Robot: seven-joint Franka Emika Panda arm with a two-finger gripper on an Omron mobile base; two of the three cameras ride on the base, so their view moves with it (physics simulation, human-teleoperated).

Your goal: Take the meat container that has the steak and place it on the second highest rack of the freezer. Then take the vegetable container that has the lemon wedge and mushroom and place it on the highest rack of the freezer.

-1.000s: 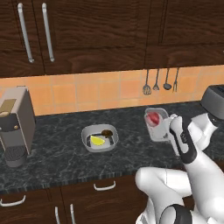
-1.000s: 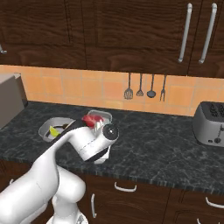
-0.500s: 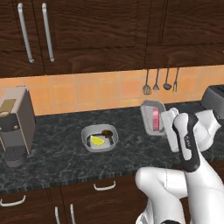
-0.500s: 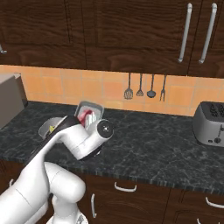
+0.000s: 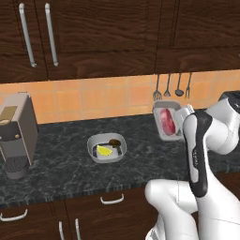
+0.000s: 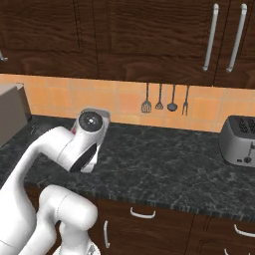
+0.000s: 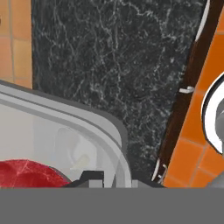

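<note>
One meat container [image 5: 168,123] tilted in closed pincer [image 5: 183,115], steak [image 5: 167,120] inside

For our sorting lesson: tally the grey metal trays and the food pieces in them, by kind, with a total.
Grey trays: 2, the meat container and the vegetable container
Steak: 1
Lemon wedge: 1
Mushroom: 1
Total: 5

The meat container [image 5: 168,121] rides higher and tipped steeper than a second ago — its open face turned toward the left base camera, the steak [image 5: 166,120] inside — with the arm's wrist rolled over.
</note>
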